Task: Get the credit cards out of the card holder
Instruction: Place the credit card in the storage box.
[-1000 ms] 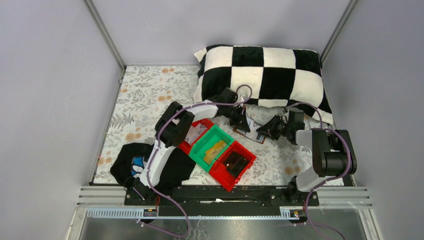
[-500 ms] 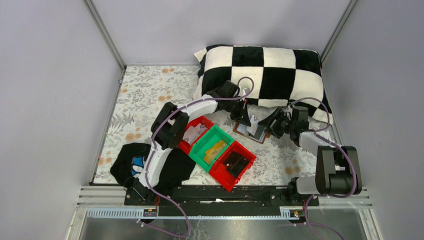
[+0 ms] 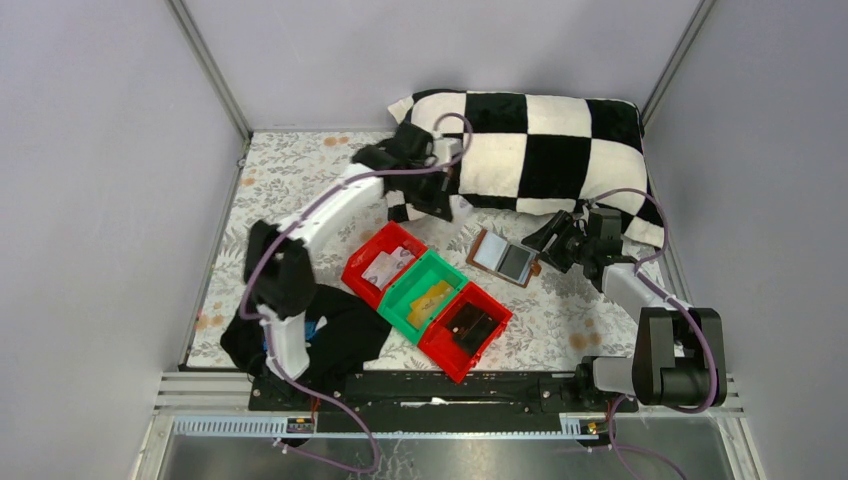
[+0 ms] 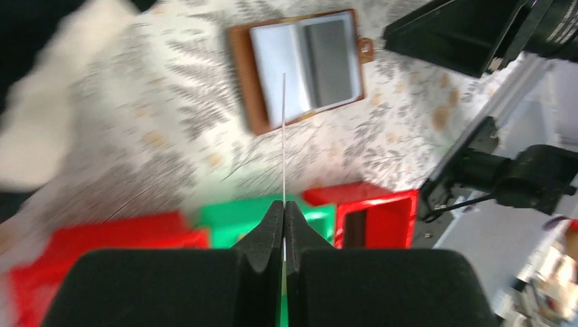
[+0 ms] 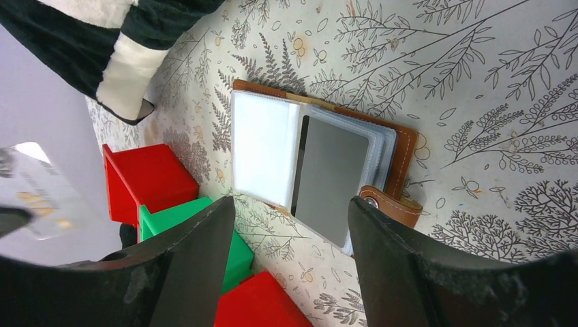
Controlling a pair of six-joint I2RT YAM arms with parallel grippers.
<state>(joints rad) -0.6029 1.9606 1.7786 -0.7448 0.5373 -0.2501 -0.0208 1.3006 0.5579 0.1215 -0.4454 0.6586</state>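
Left gripper [image 4: 284,204]: pinched fully closed on one credit card [image 4: 283,136], a thin pale rectangle seen edge-on from the wrist. It is held high by the black-and-white checked pillow [image 3: 540,140], probably to clear the holder before going to a bin.

Card holder [image 5: 320,157]: a small reddish-brown leather-like folding wallet. It lies open and flat on the floral table cover [image 3: 300,180], between the pillow and the row of red and green plastic bins [image 3: 428,290].

Right gripper [image 5: 290,204]: jaws spread wide, gripping nothing, poised over the wallet's clasp side, seemingly to steady it.

The wallet shows clear sleeves, and one dark grey panel is possibly another card.
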